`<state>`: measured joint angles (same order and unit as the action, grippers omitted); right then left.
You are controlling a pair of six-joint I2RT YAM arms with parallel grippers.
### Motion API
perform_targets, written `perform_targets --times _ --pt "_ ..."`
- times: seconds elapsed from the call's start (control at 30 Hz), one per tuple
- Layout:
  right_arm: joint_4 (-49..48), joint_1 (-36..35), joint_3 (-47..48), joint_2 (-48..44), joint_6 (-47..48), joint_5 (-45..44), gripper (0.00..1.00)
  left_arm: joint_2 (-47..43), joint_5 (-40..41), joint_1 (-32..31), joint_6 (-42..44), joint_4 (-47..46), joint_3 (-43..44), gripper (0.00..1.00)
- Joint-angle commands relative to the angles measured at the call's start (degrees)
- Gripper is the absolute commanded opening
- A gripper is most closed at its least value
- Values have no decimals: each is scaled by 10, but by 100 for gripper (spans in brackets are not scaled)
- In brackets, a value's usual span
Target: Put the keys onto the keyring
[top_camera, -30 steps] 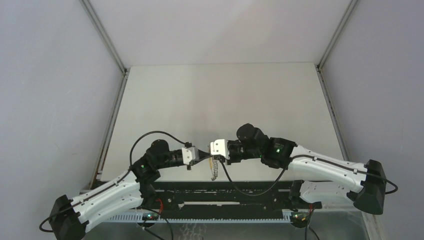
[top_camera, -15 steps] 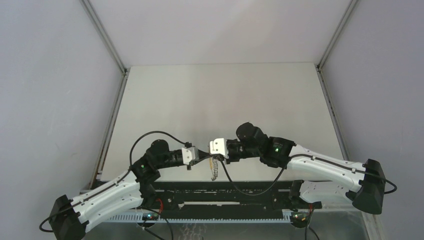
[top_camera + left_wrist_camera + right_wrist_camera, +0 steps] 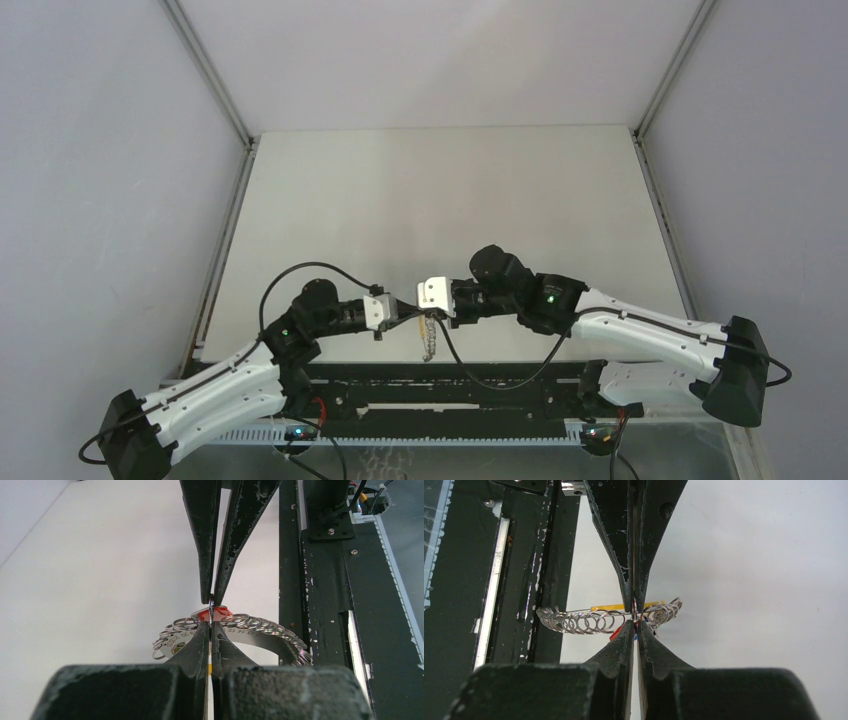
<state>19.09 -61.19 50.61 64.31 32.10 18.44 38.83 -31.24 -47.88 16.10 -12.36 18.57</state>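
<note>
Pale worktop (image 3: pixel 440 190), near edge. Left tool (image 3: pixel 210 630) and right tool (image 3: pixel 634 627) meet tip to tip, both pinched shut on keyring (image 3: pixel 260 627), lifted, probably steadying it for threading. Red tab (image 3: pixel 204 614) sits at the pinch.

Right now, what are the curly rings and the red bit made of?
The rings look like thin steel wire: silvery, shiny, catching light. The band they hang on seems brushed metal, with numbers on it. The red bit looks like plastic, matte and evenly coloured, though little shows.
</note>
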Motion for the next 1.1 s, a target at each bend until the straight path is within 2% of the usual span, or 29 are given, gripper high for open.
perform_targets --times 0.0,0.07,1.07 --pt "-16 3 0 -1 -7 3 2 -9 -14 -3 3 -41 31 0" --pt "-16 2 3 -3 -8 5 0 -6 -14 -3 3 -39 32 0" --pt "-36 -13 13 -6 -12 18 0 26 7 -13 19 12 62 0"
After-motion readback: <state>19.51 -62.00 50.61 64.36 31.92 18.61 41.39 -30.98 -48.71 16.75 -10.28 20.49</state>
